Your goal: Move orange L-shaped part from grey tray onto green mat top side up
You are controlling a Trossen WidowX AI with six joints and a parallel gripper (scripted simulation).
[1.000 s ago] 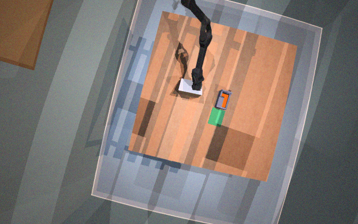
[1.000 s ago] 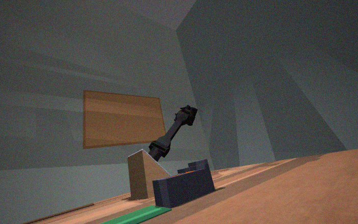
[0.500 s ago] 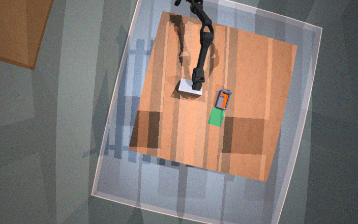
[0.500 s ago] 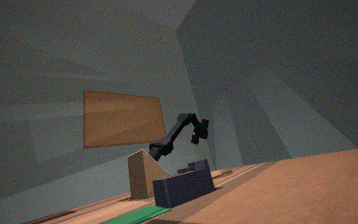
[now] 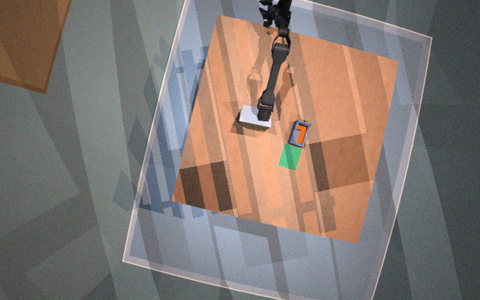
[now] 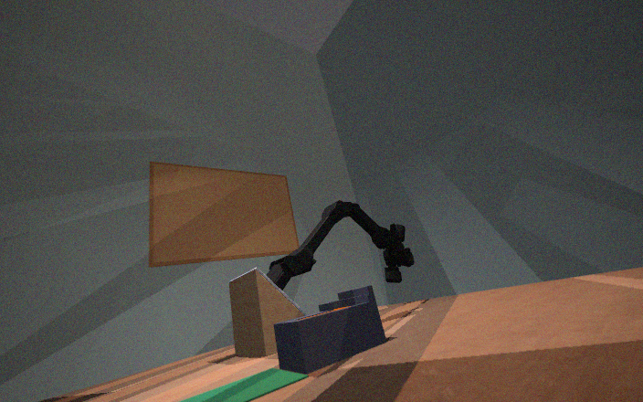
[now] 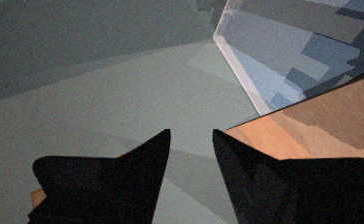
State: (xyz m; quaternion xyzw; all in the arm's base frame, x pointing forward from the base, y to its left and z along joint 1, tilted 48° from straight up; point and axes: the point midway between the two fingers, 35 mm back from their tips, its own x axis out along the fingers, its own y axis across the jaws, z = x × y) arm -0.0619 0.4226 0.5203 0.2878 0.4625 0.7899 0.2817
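The orange part (image 5: 301, 137) (image 6: 340, 309) lies in the pocket of the grey tray (image 5: 293, 136) (image 6: 331, 335), with no raised end visible. In the top view its L-shaped end is away from the green mat (image 5: 290, 157) (image 6: 249, 386), and its straight end points towards it. The mat lies just beside the tray, on the wood-coloured surface (image 5: 350, 100) (image 6: 553, 312). A pale block (image 5: 249, 116) (image 6: 246, 320) stands near the tray, at the foot of the black arm (image 5: 273, 76) (image 6: 322, 230).

The arm reaches away from the tray, its jaws (image 5: 266, 13) (image 6: 403, 256) well apart from the part. They are partly spread, with a gap between the tips and nothing held. The wrist view shows neither part nor tray.

The step in hand seems to be bringing the arm round for the press; the tipping is still to do. It would be best to swing in high, above the tray's walls, and close the jaws into one narrow pusher. They should come straight down on the L-shaped end, well off the straight end, and push gently. A press too near the middle may tip nothing; a sideways one could shove the tray.
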